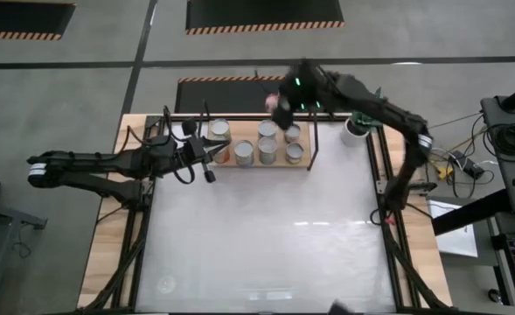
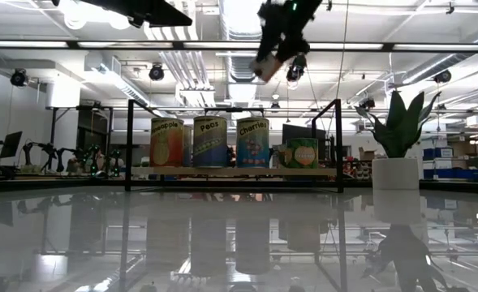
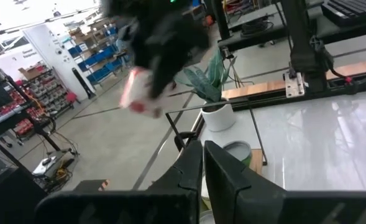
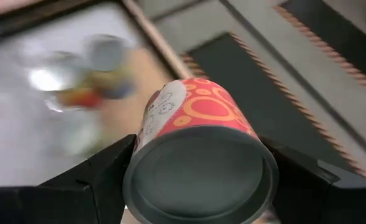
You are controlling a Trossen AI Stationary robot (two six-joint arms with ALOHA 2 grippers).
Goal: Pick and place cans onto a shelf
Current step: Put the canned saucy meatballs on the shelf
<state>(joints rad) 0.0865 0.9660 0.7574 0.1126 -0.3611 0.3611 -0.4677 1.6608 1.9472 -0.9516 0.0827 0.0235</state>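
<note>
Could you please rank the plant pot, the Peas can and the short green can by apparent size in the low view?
1. Peas can, tallest.
2. Plant pot, shorter but wider, so these two are close; it may also stand at a different depth.
3. Short green can, clearly smallest.

A grey floor (image 1: 82, 79) with striped black mats (image 1: 264, 12), ceiling lights (image 2: 239, 12), and blue-stocked storage racks (image 3: 99, 59).

Held can (image 4: 198, 168): red-orange label with yellow-orange rings, a white panel with line drawings, dull grey end. Shelf cans in the low view: orange-yellow one (image 2: 166, 142), blue-and-yellow "Peas" (image 2: 210, 141), blue "Cherries" (image 2: 252, 141), green one (image 2: 303, 152). Shelf (image 2: 230, 171): pale wood board, black rods; plant pot (image 2: 394, 173) white, leaves green.
</note>
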